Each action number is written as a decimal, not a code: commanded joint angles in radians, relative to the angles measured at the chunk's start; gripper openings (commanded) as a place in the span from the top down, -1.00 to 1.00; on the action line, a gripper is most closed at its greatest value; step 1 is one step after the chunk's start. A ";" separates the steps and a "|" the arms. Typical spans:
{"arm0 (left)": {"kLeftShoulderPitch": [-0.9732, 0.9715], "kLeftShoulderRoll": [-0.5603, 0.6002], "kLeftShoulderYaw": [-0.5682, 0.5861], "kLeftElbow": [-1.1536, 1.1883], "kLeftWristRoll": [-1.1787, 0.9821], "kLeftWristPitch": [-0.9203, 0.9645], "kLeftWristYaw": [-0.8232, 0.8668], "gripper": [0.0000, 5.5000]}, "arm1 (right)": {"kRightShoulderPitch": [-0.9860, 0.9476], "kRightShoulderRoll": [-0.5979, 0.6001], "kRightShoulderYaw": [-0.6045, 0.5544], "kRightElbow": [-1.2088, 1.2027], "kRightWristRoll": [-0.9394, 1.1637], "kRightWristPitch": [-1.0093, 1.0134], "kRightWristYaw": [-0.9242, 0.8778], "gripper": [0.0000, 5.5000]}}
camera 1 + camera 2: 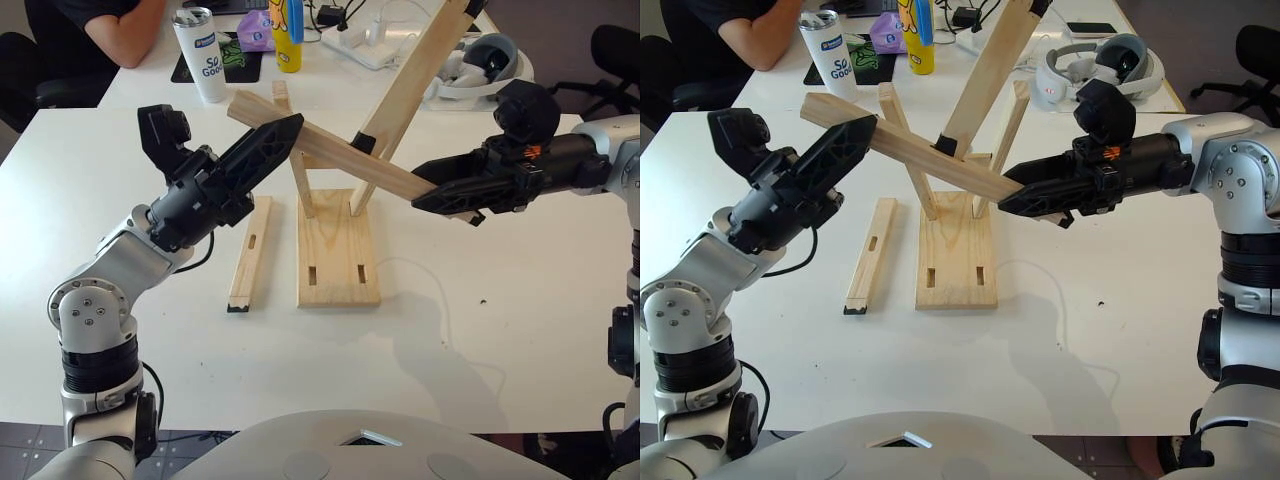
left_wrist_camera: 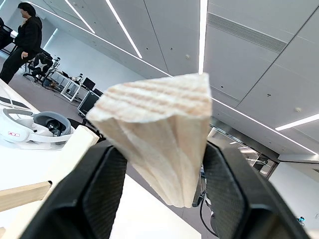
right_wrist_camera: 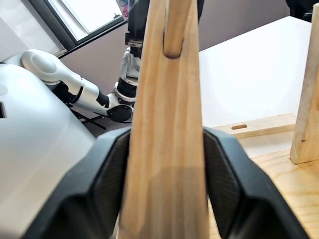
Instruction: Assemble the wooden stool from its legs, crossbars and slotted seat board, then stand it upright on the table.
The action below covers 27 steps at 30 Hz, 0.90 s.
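Left eye view: left fingers (image 1: 265,150), right fingers (image 1: 450,190) clamp wooden bar (image 1: 332,151) ends; upright legs (image 1: 302,185) stand beneath; tumbler (image 1: 203,55) behind.

Your seat board (image 1: 338,262) lies flat mid-table, a loose slotted bar (image 1: 250,252) just left of it; two legs (image 1: 300,180) stand on its far end; above them a long bar (image 1: 335,157) hangs slanted, your left gripper (image 1: 288,130) at its far-left end, right gripper (image 1: 425,195) at its near-right end; a tumbler (image 1: 202,55) sits behind, far left
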 commanded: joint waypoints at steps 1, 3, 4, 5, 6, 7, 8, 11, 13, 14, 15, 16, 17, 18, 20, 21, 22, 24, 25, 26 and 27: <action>0.006 0.019 -0.001 -0.017 -0.004 0.012 0.005 0.21 | -0.041 -0.016 0.017 0.033 -0.030 -0.032 0.024 0.24; 0.004 0.020 -0.001 -0.018 -0.005 0.011 0.004 0.21 | -0.047 -0.018 0.029 0.051 -0.043 -0.045 0.041 0.24; 0.003 0.021 -0.001 -0.018 -0.006 0.011 0.005 0.21 | -0.050 -0.020 0.037 0.058 -0.050 -0.051 0.052 0.24; 0.003 0.021 -0.002 -0.019 -0.005 0.010 0.004 0.21 | -0.053 -0.024 0.048 0.065 -0.060 -0.061 0.068 0.24; 0.003 0.022 -0.001 -0.020 -0.006 0.010 0.004 0.22 | -0.060 -0.024 0.059 0.076 -0.070 -0.071 0.081 0.24; 0.002 0.022 -0.001 -0.021 -0.005 0.009 0.003 0.22 | -0.065 -0.028 0.071 0.084 -0.081 -0.083 0.092 0.24; 0.000 0.023 0.001 -0.021 -0.004 0.008 0.002 0.22 | -0.067 -0.032 0.083 0.093 -0.094 -0.098 0.099 0.24; -0.007 0.023 0.006 -0.019 0.000 0.005 -0.001 0.24 | -0.068 -0.031 0.097 0.126 -0.128 -0.140 0.105 -0.01; -0.009 0.022 0.010 -0.014 0.005 0.001 -0.005 0.24 | -0.056 -0.040 0.103 0.129 -0.142 -0.166 0.108 -0.13; -0.009 0.024 0.012 -0.011 0.011 -0.001 -0.008 0.24 | -0.051 -0.042 0.106 0.133 -0.152 -0.180 0.109 -0.19; -0.008 0.024 0.013 -0.011 0.013 -0.002 -0.010 0.24 | -0.042 -0.049 0.109 0.135 -0.160 -0.196 0.109 -0.20; -0.007 0.025 0.016 -0.009 0.018 -0.004 -0.012 0.24 | -0.028 -0.058 0.112 0.140 -0.186 -0.230 0.109 -0.20; -0.006 0.027 0.020 -0.007 0.021 -0.005 -0.015 0.24 | -0.009 -0.071 0.114 0.147 -0.210 -0.264 0.109 -0.20; -0.005 0.029 0.023 -0.006 0.024 -0.006 -0.017 0.24 | 0.007 -0.082 0.109 0.157 -0.224 -0.282 0.108 -0.20; -0.001 0.039 0.033 -0.003 0.028 -0.003 -0.025 0.24 | 0.032 -0.102 0.082 0.187 -0.238 -0.298 0.102 -0.20; 0.003 0.044 0.039 -0.002 0.032 -0.002 -0.029 0.24 | 0.040 -0.109 0.065 0.205 -0.237 -0.301 0.101 -0.20; 0.011 0.052 0.045 -0.003 0.039 0.000 -0.034 0.24 | 0.046 -0.112 0.050 0.227 -0.251 -0.320 0.094 -0.20; 0.019 0.068 0.054 -0.007 0.046 0.006 -0.041 0.25 | 0.068 -0.130 0.038 0.242 -0.272 -0.348 0.098 -0.20; 0.017 0.082 0.058 -0.009 0.052 0.011 -0.045 0.25 | 0.100 -0.151 0.049 0.234 -0.309 -0.397 0.100 -0.20; 0.015 0.098 0.065 -0.009 0.056 0.015 -0.050 0.25 | 0.144 -0.173 0.057 0.211 -0.341 -0.437 0.100 -0.20; 0.014 0.119 0.076 -0.008 0.059 0.021 -0.056 0.25 | 0.198 -0.188 0.061 0.180 -0.371 -0.472 0.083 -0.20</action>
